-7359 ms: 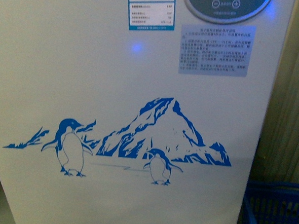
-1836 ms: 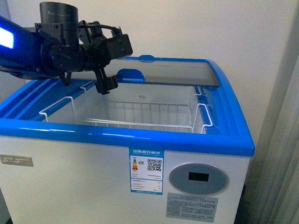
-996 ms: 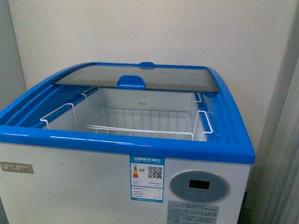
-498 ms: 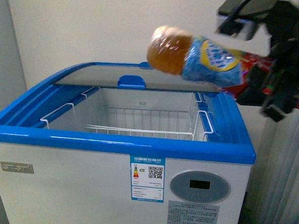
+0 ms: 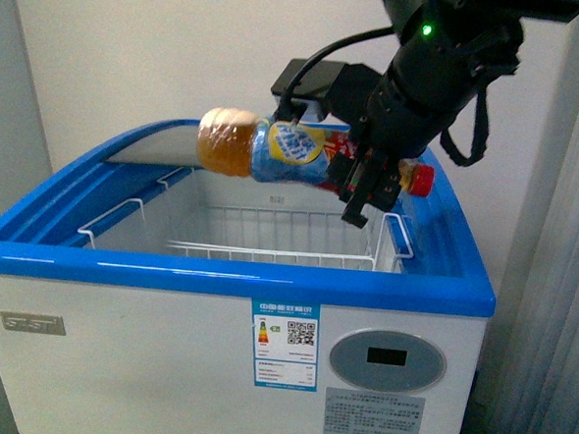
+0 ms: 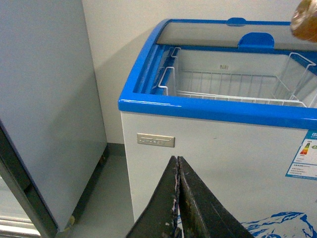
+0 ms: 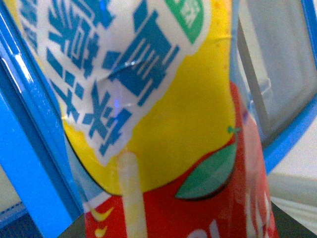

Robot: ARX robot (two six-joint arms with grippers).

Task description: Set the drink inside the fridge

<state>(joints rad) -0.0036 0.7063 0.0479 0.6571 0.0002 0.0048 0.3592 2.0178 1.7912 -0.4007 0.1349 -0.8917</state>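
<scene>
The drink (image 5: 264,149), a clear bottle of amber liquid with a blue, yellow and red label and a red cap, lies sideways in my right gripper (image 5: 362,187), which is shut on it above the open fridge (image 5: 227,272). Its base points left, its cap right. The fridge is a white chest freezer with a blue rim and white wire baskets (image 5: 279,231); its glass lid is slid to the back. The label fills the right wrist view (image 7: 148,114). My left gripper (image 6: 177,171) is shut and empty, low in front of the fridge (image 6: 218,139). The bottle's base shows in that view's corner (image 6: 304,22).
A taller plain grey cabinet (image 6: 44,99) stands beside the fridge, with a strip of floor (image 6: 106,198) between them. A pale wall (image 5: 182,43) is behind the fridge and a curtain (image 5: 549,321) hangs to its right.
My right arm has brought the drink down and left, from above the fridge's back right to over the open basket. The left arm is still out of the front view.
</scene>
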